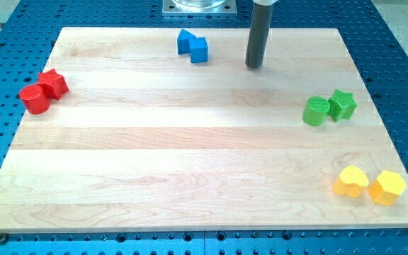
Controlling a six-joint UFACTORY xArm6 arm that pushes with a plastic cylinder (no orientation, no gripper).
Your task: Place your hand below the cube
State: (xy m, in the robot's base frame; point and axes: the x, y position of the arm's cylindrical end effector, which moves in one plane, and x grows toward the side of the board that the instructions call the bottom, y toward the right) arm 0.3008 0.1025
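Observation:
A blue cube [200, 49] sits near the view's top edge of the wooden board [190, 156], touching another blue block [185, 41] on its upper left. My tip [254, 66] is at the end of the dark rod, to the view's right of the blue cube and slightly lower, with a clear gap between them. It touches no block.
A red star-like block [53, 83] and a red cylinder [35, 98] sit at the view's left. A green cylinder [316, 111] and green star [342, 105] sit at the right. A yellow heart-like block [350, 181] and yellow hexagon [387, 187] sit at the bottom right.

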